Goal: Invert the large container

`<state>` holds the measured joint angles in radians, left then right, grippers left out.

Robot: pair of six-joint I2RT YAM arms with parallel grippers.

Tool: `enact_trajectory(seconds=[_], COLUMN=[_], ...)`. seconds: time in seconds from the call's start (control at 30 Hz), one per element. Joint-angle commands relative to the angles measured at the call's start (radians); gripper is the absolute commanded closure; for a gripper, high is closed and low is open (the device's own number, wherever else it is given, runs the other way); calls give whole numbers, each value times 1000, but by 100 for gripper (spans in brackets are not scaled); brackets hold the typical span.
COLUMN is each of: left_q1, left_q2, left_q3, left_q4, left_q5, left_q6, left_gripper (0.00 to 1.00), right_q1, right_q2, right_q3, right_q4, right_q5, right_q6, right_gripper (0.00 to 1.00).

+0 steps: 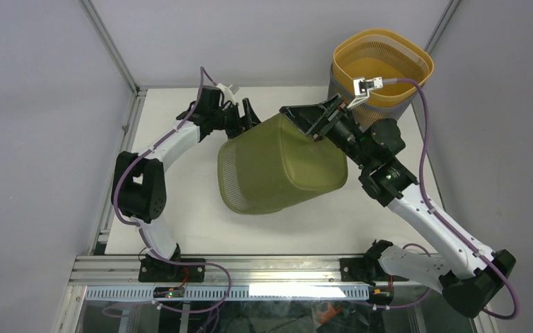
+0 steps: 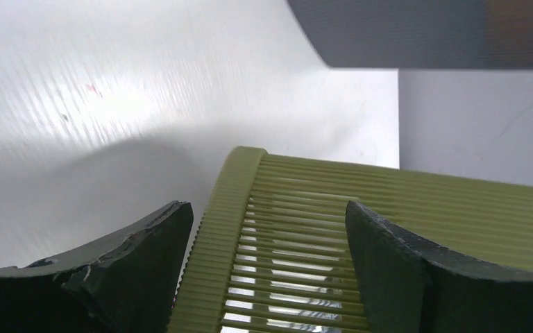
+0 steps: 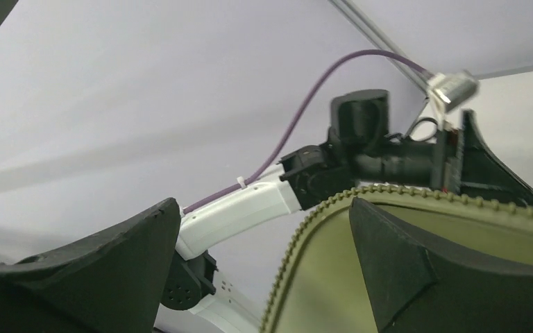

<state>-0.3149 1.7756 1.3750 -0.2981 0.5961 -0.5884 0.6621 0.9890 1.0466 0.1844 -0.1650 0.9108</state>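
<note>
The large olive-green slatted container (image 1: 277, 163) lies tipped on its side mid-table, its mouth facing the left and its base up toward the right. My left gripper (image 1: 246, 114) is open at the upper back rim. In the left wrist view the ribbed rim (image 2: 222, 236) and slatted wall sit between the spread fingers of that gripper (image 2: 267, 222). My right gripper (image 1: 305, 118) is open at the base's upper edge. In the right wrist view the beaded base edge (image 3: 305, 236) runs between its fingers (image 3: 264, 208), and one finger (image 3: 388, 257) lies over the base.
A yellow slatted basket (image 1: 382, 69) with a grey outer wall stands upright at the back right corner, close behind my right wrist. Metal frame posts run along the left edge and the back corners. My left arm's white link (image 3: 236, 208) shows in the right wrist view.
</note>
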Motion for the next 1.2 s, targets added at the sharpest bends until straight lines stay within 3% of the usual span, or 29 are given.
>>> enact_trajectory(seconds=[0.0, 0.27, 0.43, 0.53, 0.7, 0.87, 0.93, 1.07, 1.17], left_q1=[-41, -41, -40, -39, -41, -39, -39, -35, -7], left_q2=[-24, 10, 43, 81, 122, 116, 105, 64, 43], left_q3=[-1, -15, -29, -22, 6, 41, 70, 150, 220], left_q4=[-20, -39, 15, 43, 63, 74, 72, 68, 61], left_q5=[49, -68, -159, -184, -225, -383, -472, -655, -699], left_q6=[48, 125, 186, 202, 214, 240, 261, 320, 325], left_gripper=[15, 11, 9, 2, 1, 1, 1, 1, 1], right_q1=[30, 61, 66, 67, 67, 67, 67, 67, 67], right_q2=[65, 121, 132, 135, 143, 147, 139, 88, -7], right_q3=[41, -22, -47, -51, -48, -29, 22, 151, 183], right_q4=[132, 155, 155, 148, 143, 117, 62, -216, -385], right_q5=[-50, -50, -50, -50, -50, -33, -27, 52, 156], right_q6=[12, 12, 12, 12, 12, 28, 13, -228, -351], right_gripper=[4, 4, 4, 4, 4, 4, 4, 3, 1])
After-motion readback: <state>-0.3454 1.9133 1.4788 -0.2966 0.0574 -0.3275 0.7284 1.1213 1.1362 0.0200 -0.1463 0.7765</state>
